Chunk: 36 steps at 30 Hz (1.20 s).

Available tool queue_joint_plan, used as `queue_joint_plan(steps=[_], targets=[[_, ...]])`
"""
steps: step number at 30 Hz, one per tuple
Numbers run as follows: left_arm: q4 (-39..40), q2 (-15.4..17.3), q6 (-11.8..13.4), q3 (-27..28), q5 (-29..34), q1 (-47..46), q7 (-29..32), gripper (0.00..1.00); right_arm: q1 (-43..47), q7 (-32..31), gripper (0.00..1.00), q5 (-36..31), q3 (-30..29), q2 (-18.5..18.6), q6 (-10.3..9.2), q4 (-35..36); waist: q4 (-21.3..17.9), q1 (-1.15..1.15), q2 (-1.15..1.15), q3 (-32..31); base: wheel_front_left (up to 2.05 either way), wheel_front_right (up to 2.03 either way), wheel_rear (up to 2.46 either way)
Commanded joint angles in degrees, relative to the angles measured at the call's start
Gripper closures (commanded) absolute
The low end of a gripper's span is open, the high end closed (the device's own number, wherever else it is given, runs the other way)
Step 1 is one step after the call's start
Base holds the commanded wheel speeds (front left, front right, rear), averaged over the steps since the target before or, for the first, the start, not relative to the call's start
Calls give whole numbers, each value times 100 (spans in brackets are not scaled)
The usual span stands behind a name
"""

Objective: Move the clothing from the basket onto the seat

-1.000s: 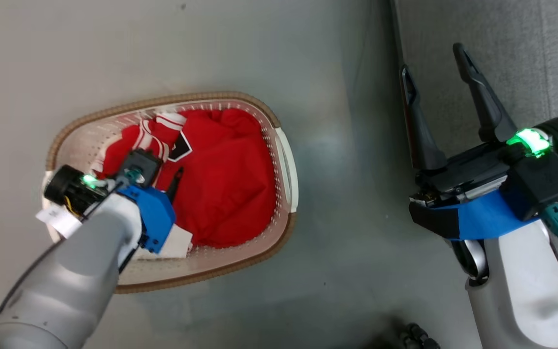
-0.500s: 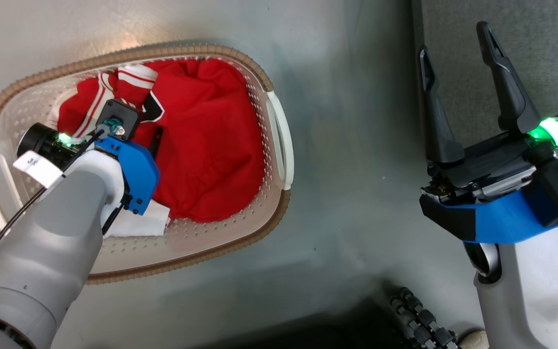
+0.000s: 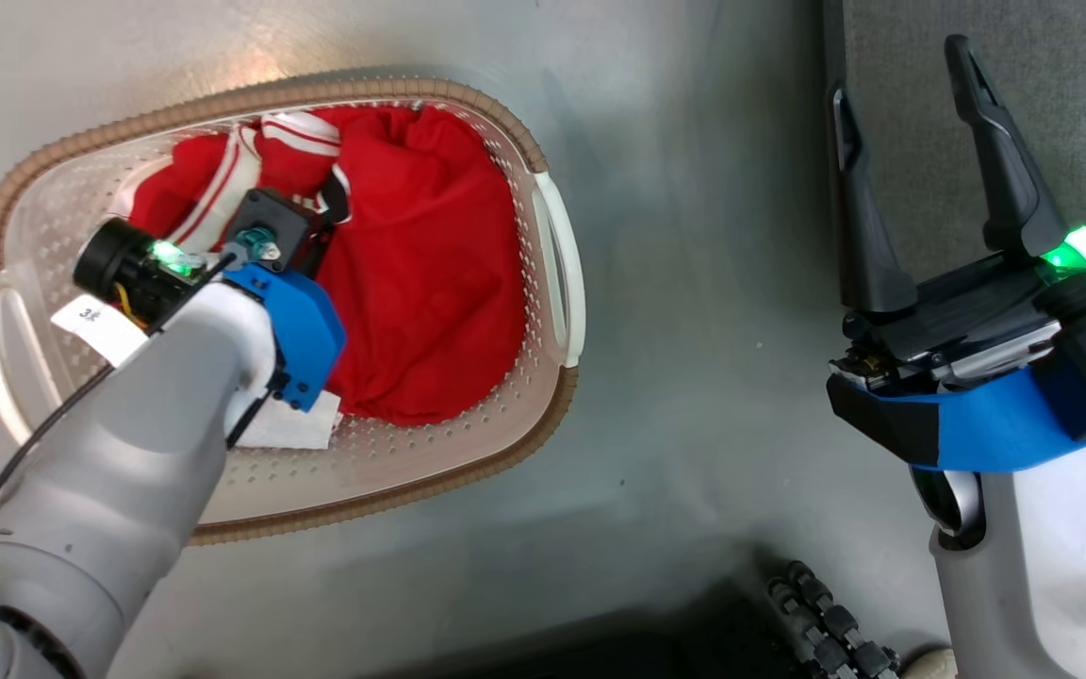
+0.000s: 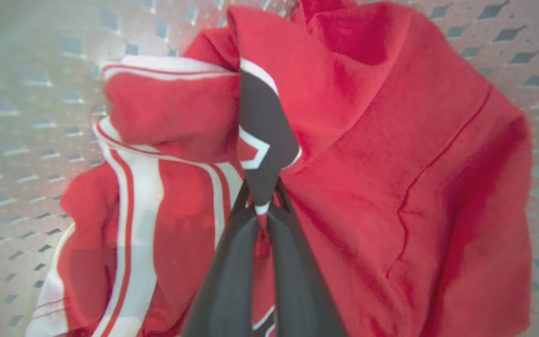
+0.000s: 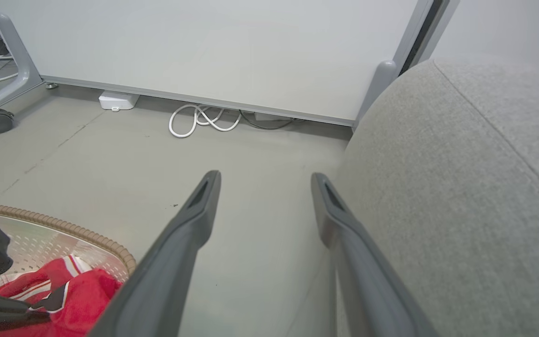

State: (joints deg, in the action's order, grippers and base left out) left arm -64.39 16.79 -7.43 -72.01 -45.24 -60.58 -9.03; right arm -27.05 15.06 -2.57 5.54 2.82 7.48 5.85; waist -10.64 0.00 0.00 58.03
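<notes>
**Head view.**
- Item 1: a cream perforated plastic laundry basket with a brown woven-look rim is sitting on the smooth grey floor. Bare floor is lying open all round its rim.
- Item 2: the red fabric sports clothing with white and black stripe trim is lying heaped inside the basket, filling its far and right part. The perforated base is showing bare along the near wall.
- The pale grey left forearm is reaching over the near-left rim onto the heap.
- Item 3: the large grey fabric-upholstered seat cushion is standing well apart from the basket, with a wide strip of floor between them.
- The right gripper is hovering above the seat's left edge, its 2 dark fingers spread wide and gripping nothing.

**Left wrist view.**
- The left gripper is pinching the clothing, its 2 fingers pressing together on a black, white-edged point of trim. Red cloth is bunching on either side.
- The basket wall is surrounding the heap.

**Right wrist view.**
- The seat's rounded edge is running just beside 1 finger.
- Open floor is stretching ahead to a white panel, with a coiled white cable lying at its foot.
- The basket rim and clothing are showing at the lower left.
</notes>
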Motion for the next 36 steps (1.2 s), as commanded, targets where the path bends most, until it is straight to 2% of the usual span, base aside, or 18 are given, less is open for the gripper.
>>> queue_joint_plan(steps=[1,6,12,15,30,36], targets=[[75,-73,-7,-29,-70,0,-110,100,-64,18,0,-59,-37,11,3,-4,62,0,0,-86,0,0,0],[169,-181,-7,-69,-194,45,-467,100,-21,18,0,-135,-101,11,3,-85,262,0,0,-418,0,0,0],[276,-286,-7,-83,-364,251,-620,100,84,18,0,-182,-95,12,3,-238,481,0,0,-968,0,0,0],[565,-248,-7,155,-283,345,-626,100,165,19,0,-205,-104,12,3,-320,600,0,0,-1268,0,0,0],[2162,-208,-7,2534,1112,1895,-626,100,880,18,0,-119,-271,67,3,-763,1089,0,0,-3071,0,0,0],[2695,-266,-7,3169,1522,2320,-626,100,1156,18,0,-50,-269,51,3,-891,1123,0,0,-3690,0,0,0]])
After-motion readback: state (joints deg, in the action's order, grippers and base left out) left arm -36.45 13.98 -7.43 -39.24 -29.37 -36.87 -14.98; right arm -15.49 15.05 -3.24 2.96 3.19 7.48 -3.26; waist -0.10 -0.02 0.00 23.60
